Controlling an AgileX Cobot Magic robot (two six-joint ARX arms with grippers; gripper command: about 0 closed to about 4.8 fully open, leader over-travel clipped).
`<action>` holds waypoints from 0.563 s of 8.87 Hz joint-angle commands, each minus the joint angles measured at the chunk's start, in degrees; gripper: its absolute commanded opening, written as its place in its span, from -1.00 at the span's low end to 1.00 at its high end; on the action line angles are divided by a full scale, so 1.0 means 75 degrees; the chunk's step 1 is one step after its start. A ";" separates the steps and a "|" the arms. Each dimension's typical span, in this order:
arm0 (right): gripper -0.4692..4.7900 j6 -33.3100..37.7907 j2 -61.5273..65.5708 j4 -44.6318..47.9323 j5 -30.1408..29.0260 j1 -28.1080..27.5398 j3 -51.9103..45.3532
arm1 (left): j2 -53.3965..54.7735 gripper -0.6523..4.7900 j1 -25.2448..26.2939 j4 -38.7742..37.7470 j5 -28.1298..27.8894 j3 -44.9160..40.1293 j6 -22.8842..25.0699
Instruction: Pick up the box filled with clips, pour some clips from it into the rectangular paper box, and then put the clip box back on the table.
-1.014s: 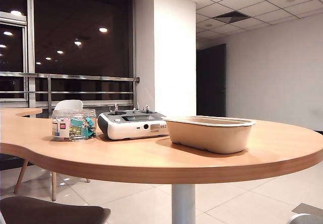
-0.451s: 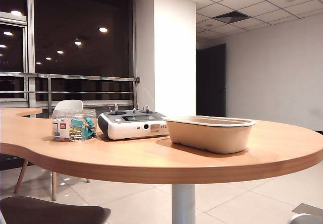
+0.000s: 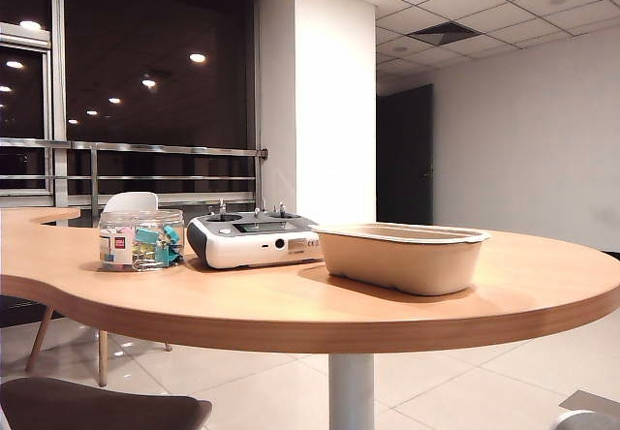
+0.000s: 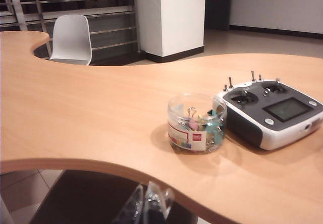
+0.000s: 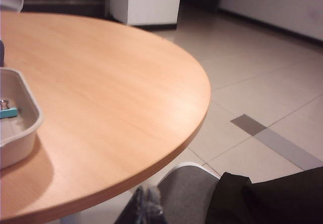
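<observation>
the small clear round plastic jar of clips [image 4: 197, 123] stands upright on the large light-wood bench [image 3: 291, 299], just beside the white-and-grey remote controller [image 4: 272, 112], which sits at its 3 o'clock in the left wrist view. the beige moulded-fibre oblong tray [image 3: 402, 254] lies past the controller, at the 3 o'clock end of the row in the exterior view. 1 teal binder clip [image 5: 7, 112] shows inside the tray, so some pouring looks done and the jar seems set down again; whether enough went across i cannot tell.

risks from here, as i judge them: the jar and the controller stand so close that a claw coming back for the jar could knock the controller's sticks or shove the jar sideways and tip it. the jar appears lidless, so a tip would scatter clips over the bench. the tray is light and sits near the bench's curved edge; a brush could slide it.

the left claw [image 4: 151, 204] hangs higher than the bench top, off the bench edge, at 6 o'clock of the jar and well apart from it, its fingers pressed together on nothing. the right claw [image 5: 146, 204] likewise sits higher than the rim, off the bench, pressed together and empty. neither arm shows in the exterior view.
</observation>
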 commanded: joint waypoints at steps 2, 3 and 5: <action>-0.82 0.0842 -0.0012 0.0396 -0.0020 0.0003 -0.0128 | -0.0006 -0.71 0.0026 0.0035 0.0026 0.0003 0.0009; -0.82 0.0839 -0.0012 0.0391 -0.0017 0.0006 -0.0125 | -0.0006 -0.71 0.0026 0.0015 0.0026 0.0003 0.0009; -0.82 0.0839 -0.0012 0.0385 -0.0017 0.0006 -0.0122 | -0.0006 -0.71 0.0026 0.0006 0.0026 0.0003 0.0009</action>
